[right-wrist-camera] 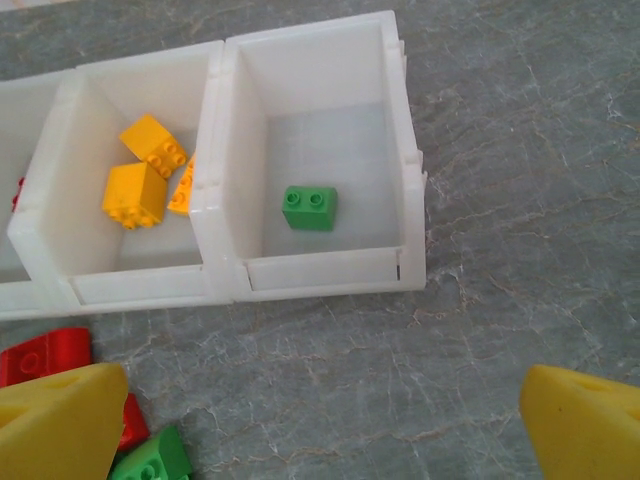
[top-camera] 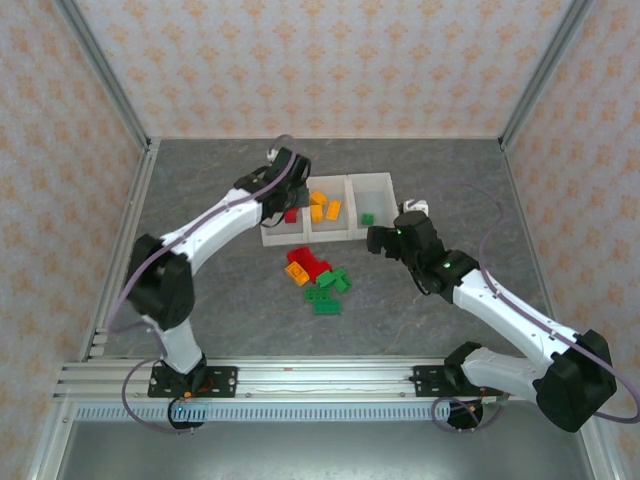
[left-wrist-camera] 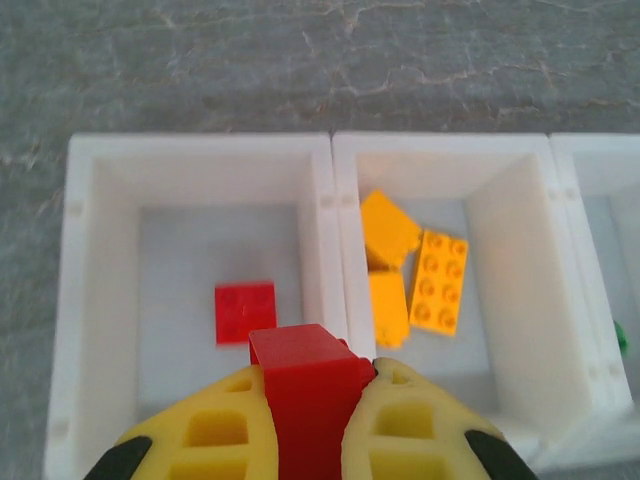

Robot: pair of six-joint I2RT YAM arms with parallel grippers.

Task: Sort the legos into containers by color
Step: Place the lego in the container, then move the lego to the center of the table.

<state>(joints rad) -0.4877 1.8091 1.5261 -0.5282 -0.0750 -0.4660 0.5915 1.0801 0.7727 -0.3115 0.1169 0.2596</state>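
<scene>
Red brick pinched in the left claw hangs over the leftmost bin, so I'd say it's drop time and next is just letting go, while the right claw sits spread wide near the rightmost bin.

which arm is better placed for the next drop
Left. The left gripper is shut on the held red brick, above the left compartment where another red brick lies. The right gripper is open, empty.

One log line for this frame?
left gripper: shut on red lego, above left compartment | right gripper: open, empty, near right compartment | loose legos: on table
</scene>
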